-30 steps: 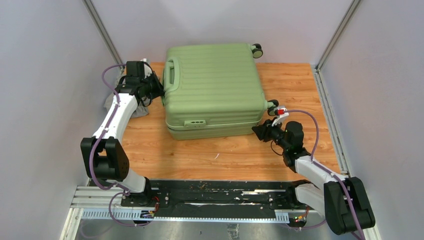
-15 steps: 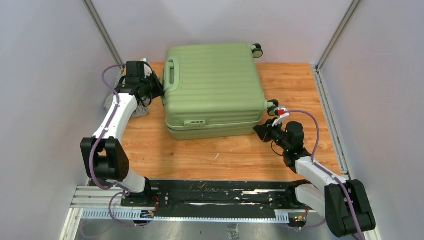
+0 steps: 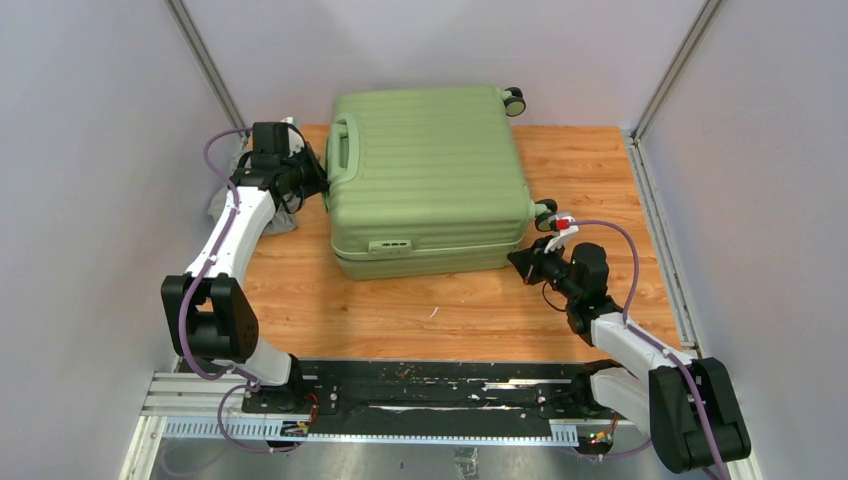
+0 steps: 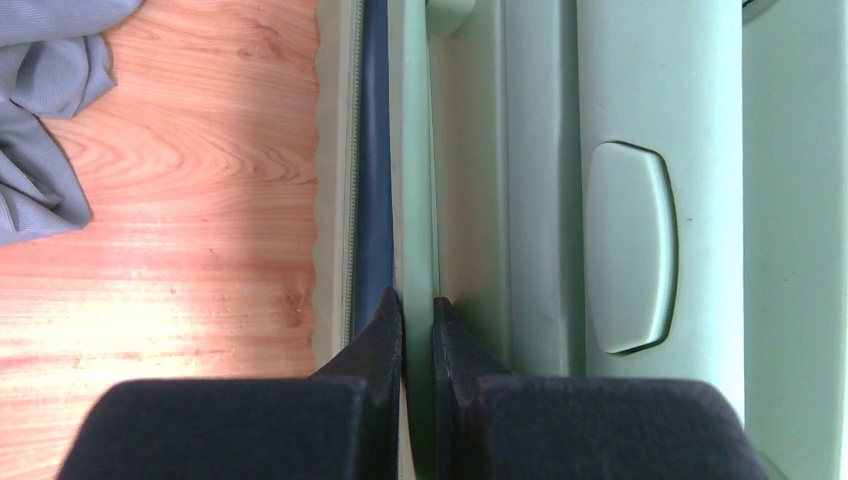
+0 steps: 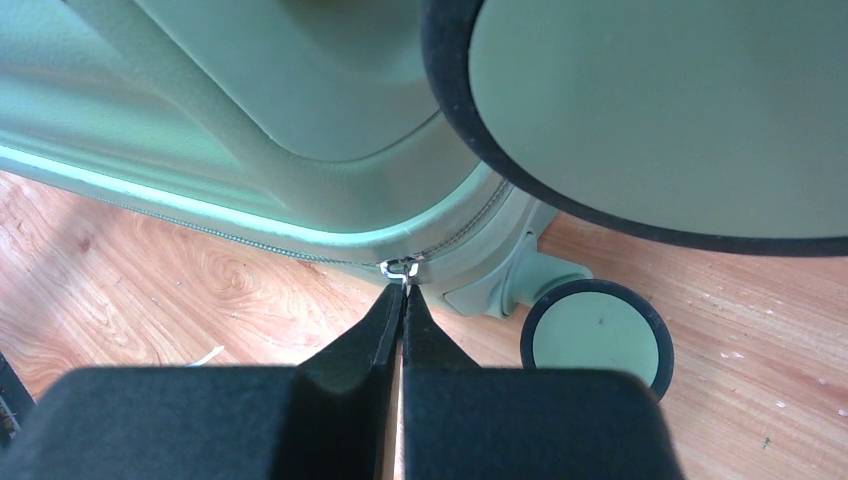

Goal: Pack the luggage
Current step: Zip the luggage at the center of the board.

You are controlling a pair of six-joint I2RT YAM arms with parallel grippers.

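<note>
The light-green ribbed luggage (image 3: 430, 170) lies flat and partly unzipped on the wooden table. My left gripper (image 3: 320, 183) is at its left side below the handle. In the left wrist view this gripper (image 4: 417, 305) is shut on the thin green edge of the shell (image 4: 620, 150), next to the dark seam. My right gripper (image 3: 513, 258) is at the near right corner. In the right wrist view it (image 5: 403, 295) is shut on the small metal zipper pull (image 5: 402, 268) at the rounded corner of the luggage (image 5: 250, 100).
A crumpled grey cloth (image 3: 285, 222) lies on the table left of the luggage, by my left arm, and shows in the left wrist view (image 4: 50, 110). Two black-and-green wheels (image 5: 597, 335) stand right of my right gripper. Grey walls enclose the table on three sides.
My right gripper has closed its jaws onto the zipper pull. The left arm and the luggage have not moved.
</note>
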